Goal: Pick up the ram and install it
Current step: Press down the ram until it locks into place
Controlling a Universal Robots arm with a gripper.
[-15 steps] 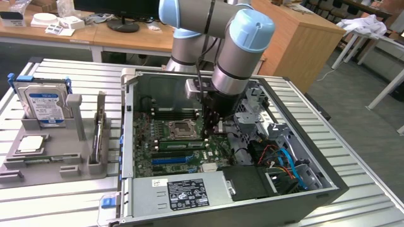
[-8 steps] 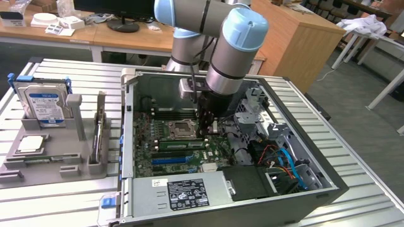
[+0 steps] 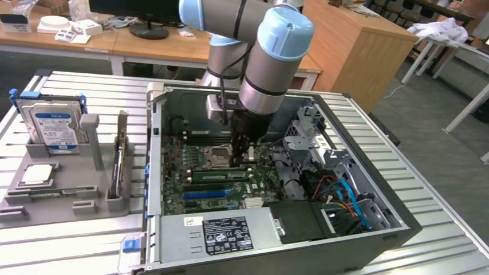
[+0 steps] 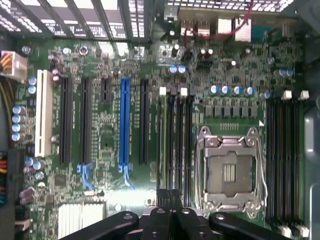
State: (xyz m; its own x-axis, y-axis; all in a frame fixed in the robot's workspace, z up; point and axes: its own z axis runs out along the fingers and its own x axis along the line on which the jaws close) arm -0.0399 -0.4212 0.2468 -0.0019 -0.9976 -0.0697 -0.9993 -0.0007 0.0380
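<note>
- Looks like the ram (image 3: pixel 217 174) is already standing in the memory slot bank just beside the empty CPU socket (image 3: pixel 217 154), inside the open case (image 3: pixel 397 226) mid-counter (image 3: pixel 68 252). Seen edge-on in the wrist view as a thin greenish strip (image 4: pixel 161 140).
- Can't tell whether it's fully seated or the end latches have clicked. Half-in is the big worry: bad contact, or popping back out.
- Pincer (image 3: pixel 247 157) pressed together, pinching nothing visible, sitting low over one end of that slot bank (image 4: pixel 170 200), between the slots and the socket.
- Pushing down at one end only could rock the stick and leave the far end high.
- Slightly off line with the stick, so a press could land on a neighbouring empty slot or the socket's metal frame (image 4: pixel 229 172) instead. Bent socket pins = dead board.
- Further out, loose orange and blue cables (image 3: pixel 344 192) toward the case's side wall could snag the arm on a sideways swing.
</note>
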